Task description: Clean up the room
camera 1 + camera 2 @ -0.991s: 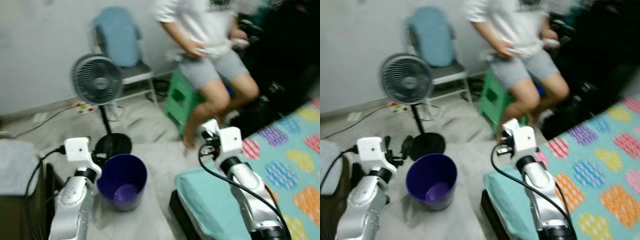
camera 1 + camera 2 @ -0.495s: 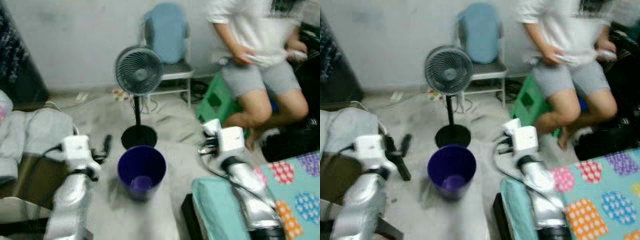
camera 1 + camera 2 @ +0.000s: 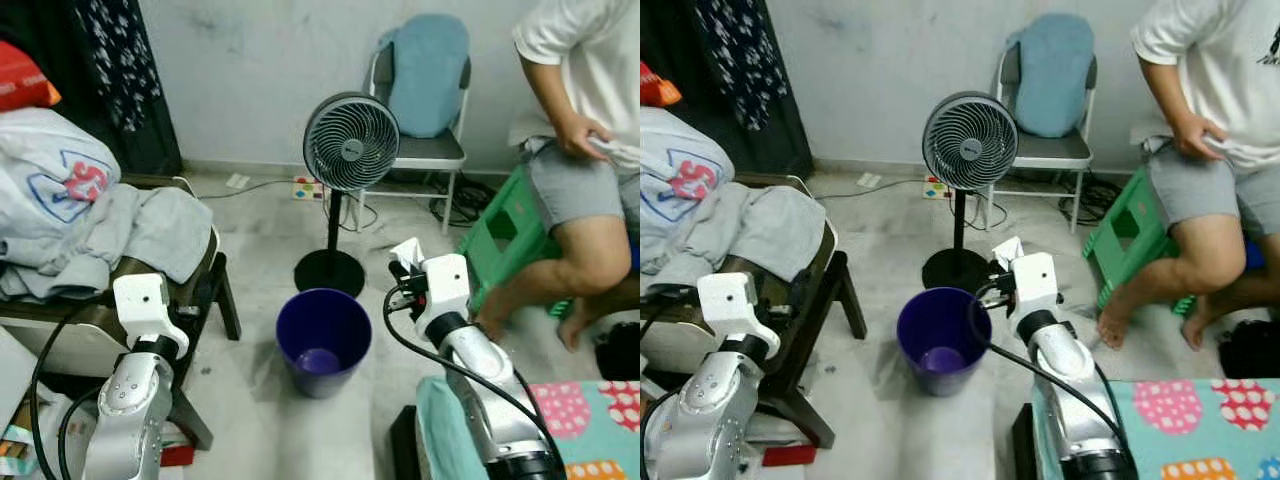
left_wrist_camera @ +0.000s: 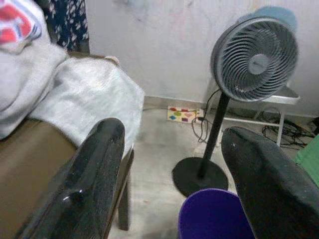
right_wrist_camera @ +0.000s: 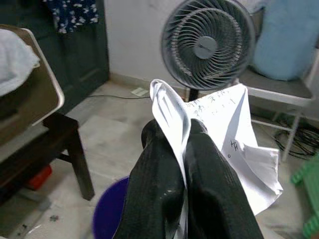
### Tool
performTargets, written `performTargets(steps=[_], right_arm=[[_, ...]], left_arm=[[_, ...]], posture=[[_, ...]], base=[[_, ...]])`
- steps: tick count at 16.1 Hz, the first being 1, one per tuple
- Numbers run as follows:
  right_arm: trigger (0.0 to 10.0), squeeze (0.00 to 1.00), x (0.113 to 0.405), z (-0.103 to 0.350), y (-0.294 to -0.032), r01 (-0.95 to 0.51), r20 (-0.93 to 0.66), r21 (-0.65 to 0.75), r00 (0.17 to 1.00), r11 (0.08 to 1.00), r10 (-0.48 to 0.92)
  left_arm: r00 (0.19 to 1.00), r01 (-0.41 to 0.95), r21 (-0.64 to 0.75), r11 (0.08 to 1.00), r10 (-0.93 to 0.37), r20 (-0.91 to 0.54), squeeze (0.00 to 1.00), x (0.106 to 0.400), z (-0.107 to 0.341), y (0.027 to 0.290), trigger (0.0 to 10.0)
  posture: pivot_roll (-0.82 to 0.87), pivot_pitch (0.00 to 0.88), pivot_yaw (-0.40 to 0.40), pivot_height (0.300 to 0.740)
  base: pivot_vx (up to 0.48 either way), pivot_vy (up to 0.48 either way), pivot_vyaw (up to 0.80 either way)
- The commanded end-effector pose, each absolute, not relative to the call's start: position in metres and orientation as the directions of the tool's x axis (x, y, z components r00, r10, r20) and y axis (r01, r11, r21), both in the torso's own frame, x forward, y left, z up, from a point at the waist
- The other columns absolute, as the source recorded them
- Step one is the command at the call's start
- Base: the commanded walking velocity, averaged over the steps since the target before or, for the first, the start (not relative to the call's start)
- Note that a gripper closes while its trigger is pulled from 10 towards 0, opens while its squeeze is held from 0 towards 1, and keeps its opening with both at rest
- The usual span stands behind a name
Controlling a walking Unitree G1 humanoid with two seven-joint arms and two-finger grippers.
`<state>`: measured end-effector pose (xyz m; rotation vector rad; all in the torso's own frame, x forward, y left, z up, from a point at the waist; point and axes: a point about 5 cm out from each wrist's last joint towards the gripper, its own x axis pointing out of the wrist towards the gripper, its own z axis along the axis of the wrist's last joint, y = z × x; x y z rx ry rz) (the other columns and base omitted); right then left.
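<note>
Since the earlier frames the camera has swung left: a low table piled with clothes has come into the left of the frame, the person has slid to the upper right edge, and the blur has cleared.

Nearest, the right gripper has its two black fingers pressed together on a crumpled sheet of paper. In the right wrist view the paper stands up out of the fingertips, its long axis running along the fingers and away from the wrist, with faint handwriting too small to read; its lower part is hidden between the pads. In the eye views that paper sits centre-right, just right of the bin and above its rim level.

The left gripper is spread wide and empty, at lower left beside the table; its fingers are dark against the dark table, to the right of the wrist block in the eye views.

The purple bin stands upright at lower centre. Behind it are the fan and a chair draped in blue cloth. The person sits on a green stool, cut off at the frame's edge. Clothes cover the table top.
</note>
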<state>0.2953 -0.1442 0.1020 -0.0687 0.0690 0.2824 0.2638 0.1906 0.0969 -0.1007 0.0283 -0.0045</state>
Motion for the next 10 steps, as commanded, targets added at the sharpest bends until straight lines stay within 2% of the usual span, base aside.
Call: performTargets(steps=[1,7,10], right_arm=[[10.0,0.00,0.2948,0.1043,-0.1525,-0.252,-0.073,-0.055,0.966,0.966,0.248],[10.0,0.00,0.2931,0.1053,-0.1505,-0.261,-0.069,-0.057,0.964,0.963,0.257],[10.0,0.00,0.2929,0.1053,-0.1499,-0.263,-0.068,-0.060,0.963,0.963,0.259]], left_arm=[[0.999,0.036,-0.097,0.995,-0.038,-0.017,0.00,0.2650,0.1000,0.1835,10.0],[0.997,0.080,-0.132,0.988,-0.082,-0.009,0.00,0.2627,0.1013,0.1807,10.0],[0.996,0.085,-0.136,0.987,-0.087,-0.010,0.00,0.2626,0.1014,0.1808,10.0]], posture=[[-0.11,0.002,-0.046,0.740],[-0.11,0.008,-0.042,0.740],[-0.11,0.008,-0.041,0.740]], base=[[0.000,0.000,0.00],[0.000,0.000,0.00],[0.000,0.000,0.75]])
